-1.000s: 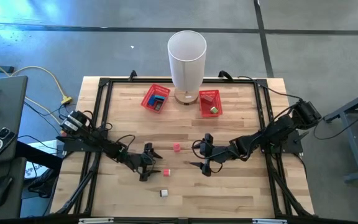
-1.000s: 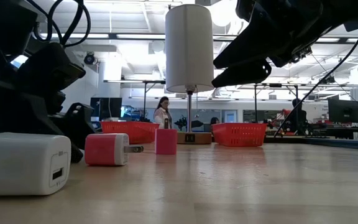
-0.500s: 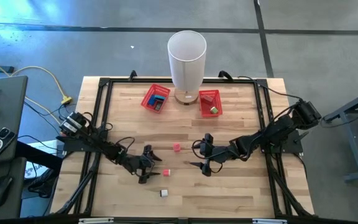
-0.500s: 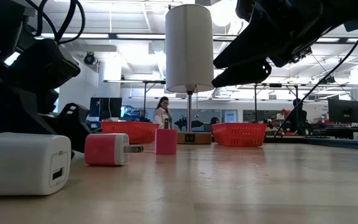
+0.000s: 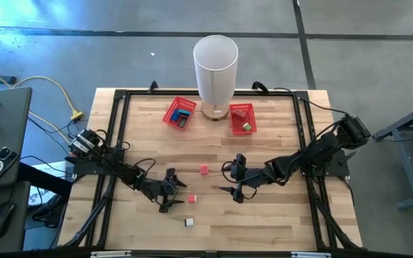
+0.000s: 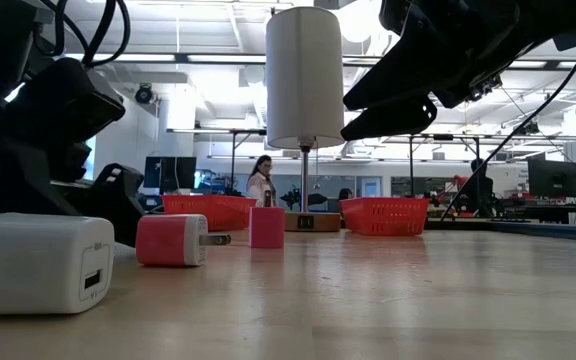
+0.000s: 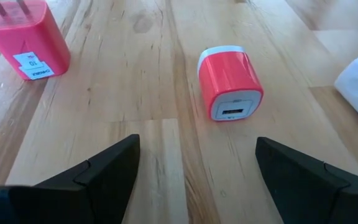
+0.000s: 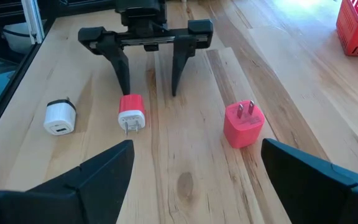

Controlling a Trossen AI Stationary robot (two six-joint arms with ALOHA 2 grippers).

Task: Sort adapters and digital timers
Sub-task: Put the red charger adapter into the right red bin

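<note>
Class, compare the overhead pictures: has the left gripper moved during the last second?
Yes, slightly: the left gripper has drifted toward the table's near edge, away from the left red basket.

Wooden table (image 5: pixel 278 215) carries three adapters (image 5: pixel 191 198), two red baskets (image 5: pixel 180 113), lamp (image 5: pixel 215 68).

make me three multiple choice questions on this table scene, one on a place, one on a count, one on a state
1. Where do the two red baskets stand?
A. either side of the lamp at the far edge
B. stacked at the near edge
C. off the table

2. How many adapters lie loose on the table?
A. one
B. three
C. five

3. How is the left gripper?
A. shut on an adapter
B. open, holding nothing
C. shut, empty

Answers:
1 A, the high view shows one basket each side of the lamp's base.
2 B, a white adapter, a red and white adapter and a red adapter.
3 B, the right wrist view shows its fingers spread apart above the red and white adapter.
</note>
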